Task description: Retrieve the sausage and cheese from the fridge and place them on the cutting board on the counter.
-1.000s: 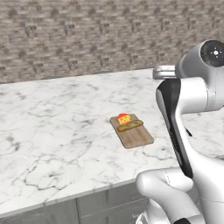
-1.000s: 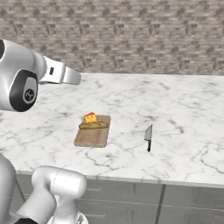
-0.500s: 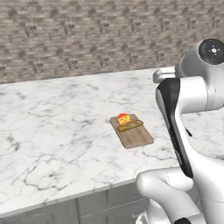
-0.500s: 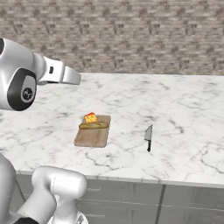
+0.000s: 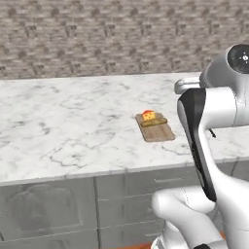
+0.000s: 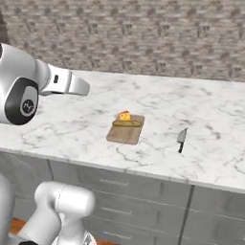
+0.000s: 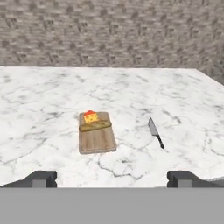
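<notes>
A: What lies leftmost on the counter [image 7: 39,100]?

B: Bare marble, then the cutting board [image 7: 97,139], well back from the front edge. The cheese [image 7: 90,117] sits at its far end, a yellowish-tan roll [image 7: 95,126] touching it.

A: And right of that?

B: Open marble, then a knife [image 7: 155,133], apart from the board.

A: The gripper [image 7: 112,178]?

B: Jaws spread wide, holding nothing, short of the counter's front edge.
</notes>
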Controlling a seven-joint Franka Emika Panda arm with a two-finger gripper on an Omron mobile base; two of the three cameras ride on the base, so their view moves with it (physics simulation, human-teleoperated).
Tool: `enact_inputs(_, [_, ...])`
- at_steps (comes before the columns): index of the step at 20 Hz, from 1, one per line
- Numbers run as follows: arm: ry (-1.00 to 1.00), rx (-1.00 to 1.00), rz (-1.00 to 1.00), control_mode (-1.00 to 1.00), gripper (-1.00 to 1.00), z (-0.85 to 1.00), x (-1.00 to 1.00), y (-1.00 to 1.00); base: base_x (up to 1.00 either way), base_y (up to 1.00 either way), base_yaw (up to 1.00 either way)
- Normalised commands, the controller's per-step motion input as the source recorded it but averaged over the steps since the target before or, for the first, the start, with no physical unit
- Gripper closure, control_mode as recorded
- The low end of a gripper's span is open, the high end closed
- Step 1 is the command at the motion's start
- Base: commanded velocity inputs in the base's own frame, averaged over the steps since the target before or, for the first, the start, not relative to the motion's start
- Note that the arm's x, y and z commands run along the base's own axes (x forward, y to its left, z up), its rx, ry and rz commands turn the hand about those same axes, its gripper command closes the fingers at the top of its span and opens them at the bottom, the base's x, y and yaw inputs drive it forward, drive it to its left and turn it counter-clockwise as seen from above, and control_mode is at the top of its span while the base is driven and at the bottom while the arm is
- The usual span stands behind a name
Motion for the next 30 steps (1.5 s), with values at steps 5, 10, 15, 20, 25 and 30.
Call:
enact_inputs(5, [0.0,0.0,0.0,1.0,-1.0,0.0,0.0,0.0,-0.14,0.13,0.96])
enact_inputs(10, [0.0,0.0,0.0,1.0,-1.0,0.0,0.0,0.0,0.1,0.03,1.0])
enact_inputs(15, [0.0,0.0,0.0,1.0,-1.0,0.0,0.0,0.0,0.26,0.0,1.0])
enact_inputs(20, [0.0,0.0,0.0,1.0,-1.0,0.0,0.0,0.0,0.27,0.0,1.0])
enact_inputs(25, [0.0,0.0,0.0,1.0,-1.0,0.0,0.0,0.0,0.39,0.0,1.0])
enact_inputs(30, [0.0,0.0,0.0,1.0,-1.0,0.0,0.0,0.0,0.97,-0.02,0.64])
